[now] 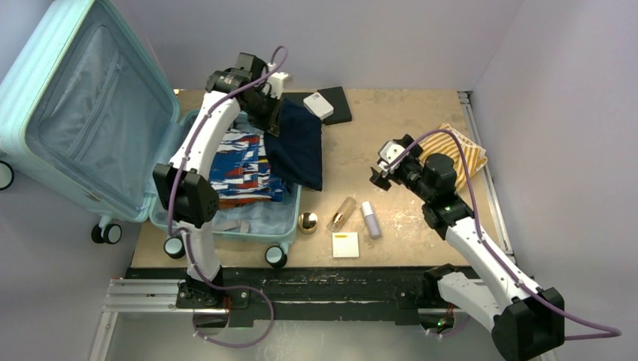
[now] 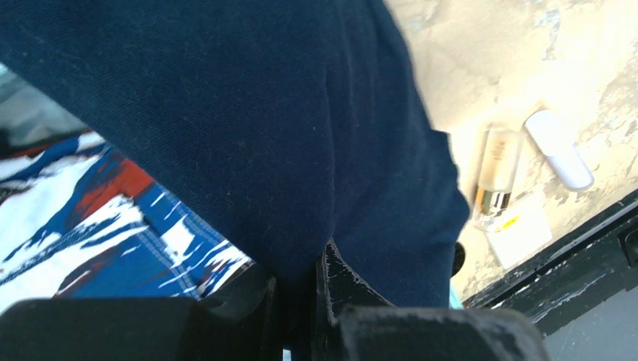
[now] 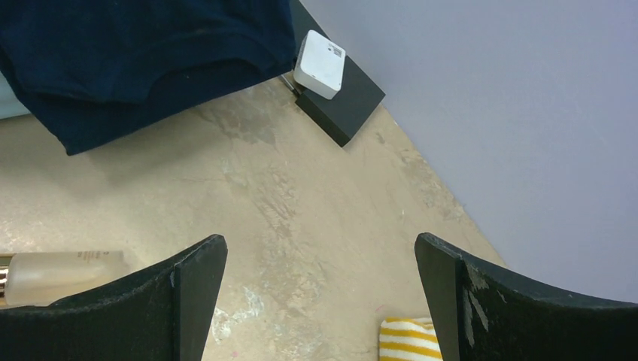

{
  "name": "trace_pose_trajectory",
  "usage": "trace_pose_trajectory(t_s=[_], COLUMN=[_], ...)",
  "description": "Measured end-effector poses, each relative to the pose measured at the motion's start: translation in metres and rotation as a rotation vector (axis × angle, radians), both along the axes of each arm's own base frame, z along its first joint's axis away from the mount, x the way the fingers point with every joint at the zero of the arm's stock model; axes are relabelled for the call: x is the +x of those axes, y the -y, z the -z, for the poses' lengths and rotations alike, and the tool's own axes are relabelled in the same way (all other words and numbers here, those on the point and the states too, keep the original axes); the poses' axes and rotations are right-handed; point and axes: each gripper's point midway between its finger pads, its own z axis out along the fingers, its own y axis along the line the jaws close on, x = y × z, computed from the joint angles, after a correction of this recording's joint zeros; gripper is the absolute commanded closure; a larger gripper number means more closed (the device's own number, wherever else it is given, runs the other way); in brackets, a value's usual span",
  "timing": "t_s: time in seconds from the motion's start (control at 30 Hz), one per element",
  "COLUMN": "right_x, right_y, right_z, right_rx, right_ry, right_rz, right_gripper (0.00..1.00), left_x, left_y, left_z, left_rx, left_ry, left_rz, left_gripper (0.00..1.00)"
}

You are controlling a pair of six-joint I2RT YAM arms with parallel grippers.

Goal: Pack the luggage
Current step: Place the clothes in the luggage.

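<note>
Luggage (image 1: pixel 83 113): pale mint hard-shell case, laid open at the left end of the bench (image 1: pixel 406 120). The lid is propped up to the left, and the base sits on the bench with its wheels toward the near edge.
Luggage contents: a patterned garment (image 1: pixel 241 169) in blue, white and red is folded in the base. Pale lining is left bare at the near end.
Navy garment (image 1: pixel 301 150): held in the air above the right rim of the base, partly over the patterned garment and partly over the bench.
Left tool (image 2: pixel 299 308): fingers pressed together on a fold of the navy garment, at its left edge.
Right tool (image 3: pixel 320 252): fingers held well apart with nothing between them, poised over bare bench to the right of the navy garment.
Step in hand (judged): the navy garment is to be placed in the base.
Handling advice: the cloth should be kept clear of the rim, carried left until all of it is over the base, then laid flat. No hem should be left trailing over the rim, or the lid may be fouled.
Unpacked, far side: white box (image 1: pixel 318 105), resting on a black case (image 1: pixel 342 113).
Unpacked, right: yellow-striped cloth (image 1: pixel 460 154).
Unpacked, near side: gold round item (image 1: pixel 307 222), glass bottle (image 1: pixel 342 213), white tube (image 1: pixel 370 219), white-and-yellow pad (image 1: pixel 345 244).
</note>
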Motion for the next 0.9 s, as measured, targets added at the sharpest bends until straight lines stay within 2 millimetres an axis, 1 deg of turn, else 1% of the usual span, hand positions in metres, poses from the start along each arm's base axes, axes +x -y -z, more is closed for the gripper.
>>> trace_pose_trajectory(t_s=[0.2,0.3,0.43,0.6,0.8,0.9], right_x=[-0.001,-0.002,-0.002,-0.002,-0.002,-0.002], right_y=[0.0,0.001,0.001,0.001,0.001,0.001], right_z=[-0.004,-0.002,0.0,0.0,-0.001,-0.001], right_rx=[0.006,0.005,0.005,0.005,0.006,0.006], right_ry=[0.016,0.015,0.012,0.013,0.017,0.017], right_rz=[0.0,0.0,0.0,0.0,0.0,0.0], right_gripper=[0.01,0.01,0.01,0.01,0.01,0.01], left_x=[0.002,0.001,-0.004,-0.011,-0.01,-0.008], left_y=[-0.058,-0.089,-0.119,-0.141,-0.163,-0.17], left_z=[0.016,0.02,0.025,0.04,0.064,0.073], left_rx=[0.022,0.039,0.064,0.091,0.109,0.113], left_ry=[-0.061,-0.08,-0.105,-0.148,-0.205,-0.224], left_rz=[-0.037,-0.055,-0.062,-0.038,-0.026,-0.024], left_gripper=[1.0,1.0,1.0,1.0,1.0,1.0])
